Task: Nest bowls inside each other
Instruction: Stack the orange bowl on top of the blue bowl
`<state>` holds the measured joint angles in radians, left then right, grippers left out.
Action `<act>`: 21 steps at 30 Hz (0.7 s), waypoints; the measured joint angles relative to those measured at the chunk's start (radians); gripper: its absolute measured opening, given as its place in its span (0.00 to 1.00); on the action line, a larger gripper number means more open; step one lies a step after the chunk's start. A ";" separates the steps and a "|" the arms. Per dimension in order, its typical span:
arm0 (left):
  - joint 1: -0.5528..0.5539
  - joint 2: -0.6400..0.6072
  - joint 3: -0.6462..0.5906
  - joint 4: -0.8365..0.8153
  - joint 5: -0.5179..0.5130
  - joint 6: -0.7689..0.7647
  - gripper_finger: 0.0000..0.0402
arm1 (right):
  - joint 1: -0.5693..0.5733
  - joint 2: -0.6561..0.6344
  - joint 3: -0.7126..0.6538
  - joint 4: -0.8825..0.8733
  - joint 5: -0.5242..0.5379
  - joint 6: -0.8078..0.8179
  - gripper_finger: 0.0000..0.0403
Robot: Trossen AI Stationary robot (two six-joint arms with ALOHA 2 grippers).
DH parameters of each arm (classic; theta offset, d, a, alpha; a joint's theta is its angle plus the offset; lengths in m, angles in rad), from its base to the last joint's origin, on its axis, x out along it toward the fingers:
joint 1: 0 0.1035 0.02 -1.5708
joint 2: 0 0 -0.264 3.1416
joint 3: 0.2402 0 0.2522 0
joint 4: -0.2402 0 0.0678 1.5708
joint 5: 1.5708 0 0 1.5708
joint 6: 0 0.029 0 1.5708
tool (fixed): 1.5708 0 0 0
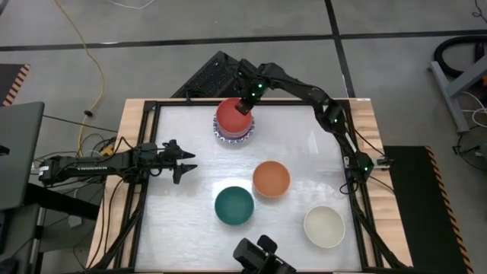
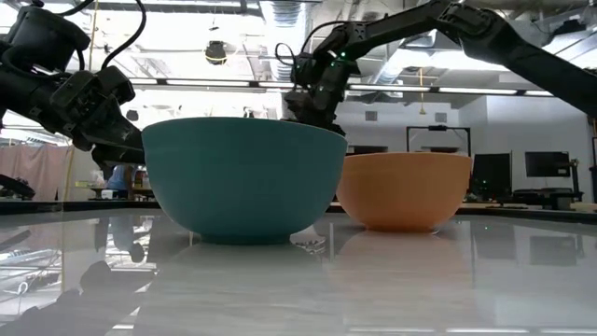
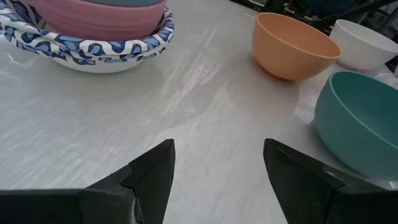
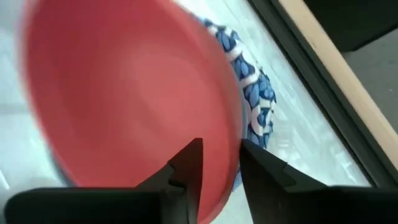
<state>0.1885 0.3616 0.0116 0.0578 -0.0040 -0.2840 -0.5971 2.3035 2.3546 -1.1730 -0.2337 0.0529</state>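
- Right gripper point(image 1: 245, 107) sits upper centre of the high view, over the far rim of the red bowl point(image 1: 232, 116). Its fingers point(image 4: 189, 163) straddle that rim w/ a small gap; can't tell if they pinch it or have let go.
- Red bowl is top of the stack, upper centre of the table point(image 1: 183, 213). Pink bowl point(image 3: 99, 18) shows under it, nested in a white bowl w/ blue patterned rim point(image 3: 93, 46); other stack members can't be made out.
- Left gripper point(image 1: 185, 164) waits at centre-left of the high view, released, fingers apart, nothing between them, well apart from all bowls.
- Orange bowl point(image 1: 271, 179) sits centre, upright.
- Dark green bowl point(image 1: 233, 205) is just below-left of the orange one, near it, not nested.
- Cream bowl point(image 1: 324, 226) is lower right, apart from the others.
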 joint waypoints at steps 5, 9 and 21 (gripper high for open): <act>0.000 0.000 0.000 0.000 0.000 -0.009 0.58 | -0.015 -0.040 -0.001 -0.002 0.012 0.025 0.33; 0.000 0.000 0.000 0.000 0.000 -0.012 0.58 | -0.021 -0.069 -0.001 0.017 0.029 0.023 0.32; 0.000 0.000 0.000 -0.010 -0.001 -0.016 0.58 | 0.015 -0.073 -0.002 0.318 0.023 -0.104 0.21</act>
<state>0.1886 0.3618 0.0116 0.0480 -0.0051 -0.3004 -0.5819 2.2307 2.3528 -0.8548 -0.2103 -0.0509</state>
